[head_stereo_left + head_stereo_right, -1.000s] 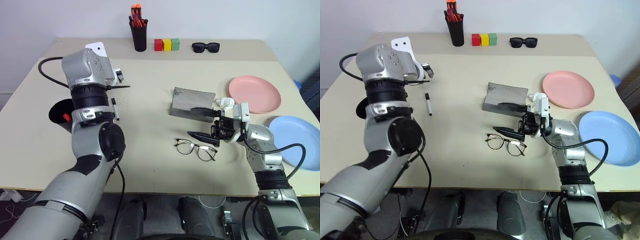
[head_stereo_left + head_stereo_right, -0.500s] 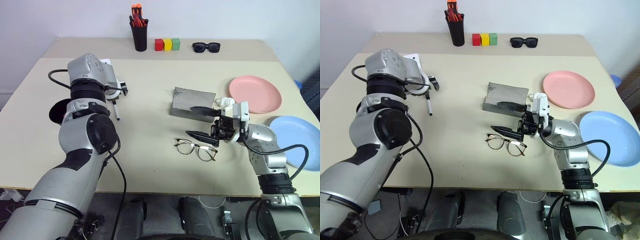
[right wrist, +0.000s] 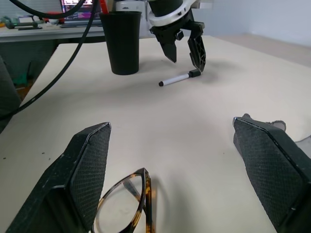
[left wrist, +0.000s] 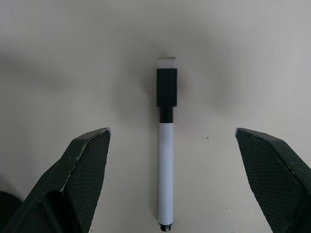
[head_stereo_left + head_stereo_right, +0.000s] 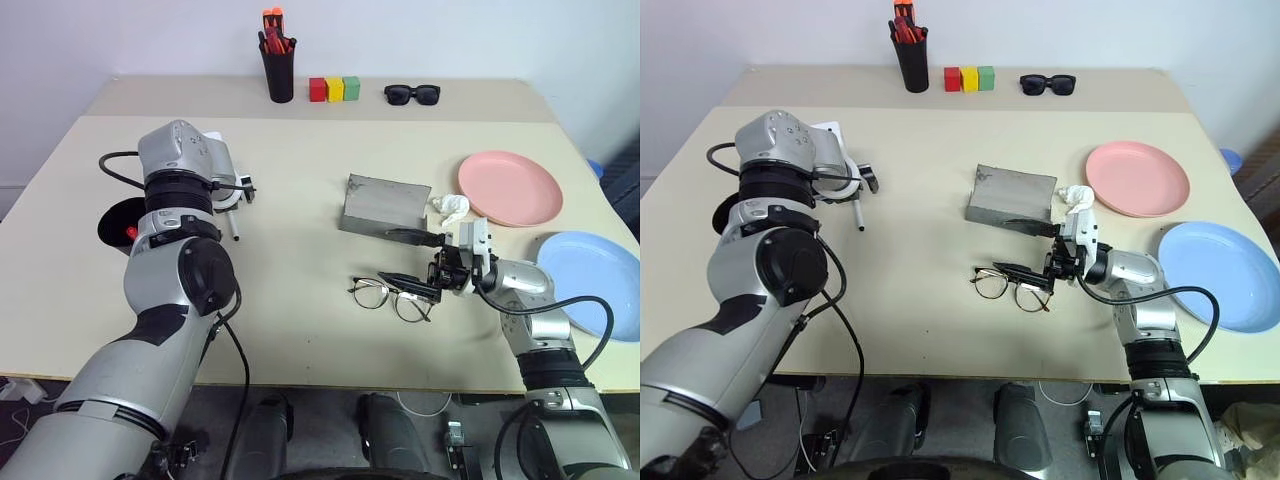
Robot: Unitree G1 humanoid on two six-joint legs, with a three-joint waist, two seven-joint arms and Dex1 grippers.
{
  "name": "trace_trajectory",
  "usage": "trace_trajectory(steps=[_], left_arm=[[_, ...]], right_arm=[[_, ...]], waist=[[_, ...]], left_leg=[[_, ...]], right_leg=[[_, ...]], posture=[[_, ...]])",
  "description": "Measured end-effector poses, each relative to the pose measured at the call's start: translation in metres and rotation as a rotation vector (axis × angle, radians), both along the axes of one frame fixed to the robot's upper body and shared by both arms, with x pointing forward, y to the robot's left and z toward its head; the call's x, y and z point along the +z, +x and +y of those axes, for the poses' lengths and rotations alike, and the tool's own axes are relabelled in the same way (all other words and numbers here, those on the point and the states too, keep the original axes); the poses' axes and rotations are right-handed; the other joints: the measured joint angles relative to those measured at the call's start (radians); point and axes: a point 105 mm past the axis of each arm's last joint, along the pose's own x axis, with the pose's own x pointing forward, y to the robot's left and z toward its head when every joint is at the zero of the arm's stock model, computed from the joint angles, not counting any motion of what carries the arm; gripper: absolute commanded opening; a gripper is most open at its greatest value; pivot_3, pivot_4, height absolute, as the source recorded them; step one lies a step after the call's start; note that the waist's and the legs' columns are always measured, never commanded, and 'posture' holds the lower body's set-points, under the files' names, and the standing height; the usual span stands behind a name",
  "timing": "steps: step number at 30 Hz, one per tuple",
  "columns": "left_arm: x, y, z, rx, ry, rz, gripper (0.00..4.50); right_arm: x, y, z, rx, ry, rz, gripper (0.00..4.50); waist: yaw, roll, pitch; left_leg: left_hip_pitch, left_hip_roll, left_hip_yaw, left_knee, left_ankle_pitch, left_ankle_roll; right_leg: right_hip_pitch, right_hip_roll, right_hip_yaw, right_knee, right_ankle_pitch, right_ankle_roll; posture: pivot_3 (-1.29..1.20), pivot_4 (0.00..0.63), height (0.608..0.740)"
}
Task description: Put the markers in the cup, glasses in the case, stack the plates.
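A white marker with a black cap (image 4: 166, 145) lies on the table, and my left gripper (image 5: 241, 189) hovers just above it, open, with a finger on either side. The black cup (image 3: 124, 41) stands to the left of the marker, partly hidden behind my left arm in the head views, with something red inside it. The wire-framed glasses (image 5: 392, 297) lie near the table's front. My right gripper (image 5: 383, 255) points left just above them, open and empty. The grey case (image 5: 385, 205) sits open behind it. The pink plate (image 5: 510, 187) and the blue plate (image 5: 595, 280) lie apart at the right.
A black pen holder with orange-red pens (image 5: 278, 65), three coloured blocks (image 5: 334, 88) and black sunglasses (image 5: 411, 94) line the far edge. A crumpled white tissue (image 5: 450, 207) lies between the case and the pink plate.
My left gripper has come down over the white marker. My right gripper has sunk closer to the glasses. Both stay open.
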Motion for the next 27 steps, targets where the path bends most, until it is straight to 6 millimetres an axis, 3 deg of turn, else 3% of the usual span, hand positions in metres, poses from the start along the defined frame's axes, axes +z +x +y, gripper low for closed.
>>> trace_trajectory(steps=[15,18,24,25,27], left_arm=[[-0.012,-0.003,0.002,0.026,-0.034,0.049,4.22],[-0.020,-0.004,0.004,0.040,-0.032,0.064,3.35],[-0.025,-0.004,0.010,0.078,-0.041,0.069,0.33],[-0.025,-0.004,0.011,0.082,-0.040,0.068,0.06],[-0.025,-0.004,0.010,0.082,-0.048,0.069,0.06]], right_arm=[[-0.003,-0.001,-0.003,0.002,0.000,-0.010,4.13],[-0.003,-0.001,-0.004,0.001,0.001,-0.010,4.13],[-0.004,-0.002,-0.006,-0.013,0.002,-0.005,4.13],[-0.003,-0.002,-0.006,-0.013,0.002,-0.009,4.13],[0.000,-0.002,-0.005,-0.013,0.001,-0.015,4.13]], waist=[[-0.001,0.000,0.000],[0.000,0.000,0.000],[0.000,0.000,0.000],[0.000,0.000,0.000],[0.001,0.000,0.000]], left_leg=[[0.000,0.000,0.000,0.000,0.002,-0.003],[0.000,0.000,0.000,0.000,0.002,-0.003],[0.001,0.000,0.000,0.000,0.002,-0.003],[0.001,0.000,0.000,0.000,0.002,-0.003],[0.001,0.000,0.000,0.000,0.002,-0.003]], right_leg=[[0.000,0.000,0.000,0.000,0.000,0.000],[0.000,0.000,0.000,0.000,0.000,0.000],[0.001,0.000,0.000,0.001,0.000,0.000],[0.001,0.000,0.000,0.001,0.000,0.000],[0.001,0.000,0.000,0.001,0.000,0.000]], posture=[[0.00,0.150,0.740],[0.00,0.150,0.740],[0.00,0.150,0.740],[0.00,0.150,0.740],[0.00,0.150,0.740]])
